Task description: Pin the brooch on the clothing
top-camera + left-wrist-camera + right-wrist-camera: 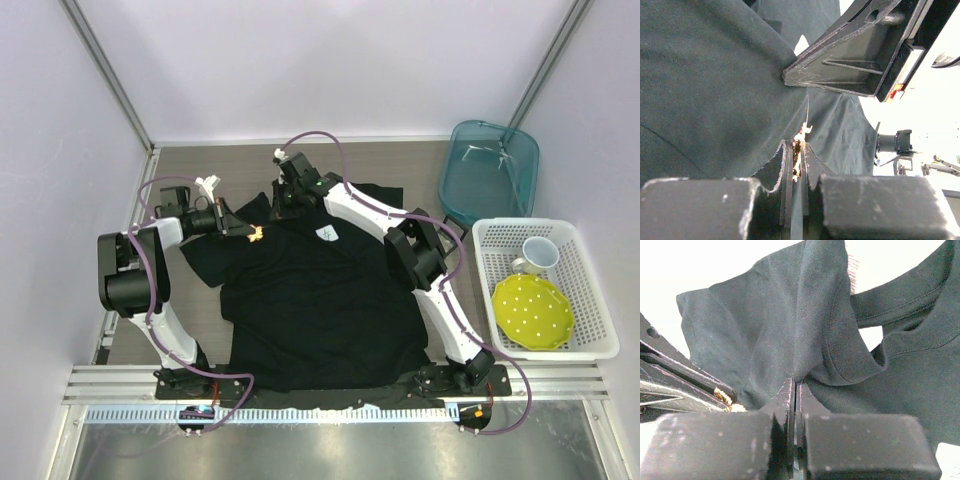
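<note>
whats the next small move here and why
Probably ease the left end effector forward so the brooch drives its pin into the shirt. The right end effector is shut on a raised fold of it, and the pin points at that fold, seemingly not yet through.

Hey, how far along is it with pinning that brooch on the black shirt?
Done: the left tool grips the brooch, and the right tool is shut on a raised fold of the T-shirt near the neckline. In hand: the brooch's pin points at that fold; whether it has pierced is unclear. Left: pushing the pin through and fastening it, then letting go.
</note>
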### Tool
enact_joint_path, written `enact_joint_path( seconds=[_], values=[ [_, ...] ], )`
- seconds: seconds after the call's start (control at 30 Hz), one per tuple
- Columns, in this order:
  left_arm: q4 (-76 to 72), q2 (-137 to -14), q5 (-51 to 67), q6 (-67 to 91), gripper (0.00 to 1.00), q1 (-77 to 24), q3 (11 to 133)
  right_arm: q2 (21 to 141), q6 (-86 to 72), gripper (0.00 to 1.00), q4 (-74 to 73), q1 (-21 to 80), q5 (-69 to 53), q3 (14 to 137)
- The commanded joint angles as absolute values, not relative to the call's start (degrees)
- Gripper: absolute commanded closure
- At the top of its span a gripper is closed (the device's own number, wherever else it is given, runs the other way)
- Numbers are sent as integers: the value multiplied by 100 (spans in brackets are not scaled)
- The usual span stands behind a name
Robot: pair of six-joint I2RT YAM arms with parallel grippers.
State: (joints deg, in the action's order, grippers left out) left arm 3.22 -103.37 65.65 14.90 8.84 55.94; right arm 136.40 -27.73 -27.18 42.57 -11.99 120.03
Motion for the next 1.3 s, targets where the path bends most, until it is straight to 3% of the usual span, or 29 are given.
enact_joint_path(
  seconds=[0.0,1.27],
  values=[
    [141,-10063,6715,1529,98,879,5634,13307,-2690,99,-2443,4254,-1310,12015],
    [35,-10424,6539,1854,98,879,5818,13026,-2197,99,-2294,4315,-1424,11971]
  ],
)
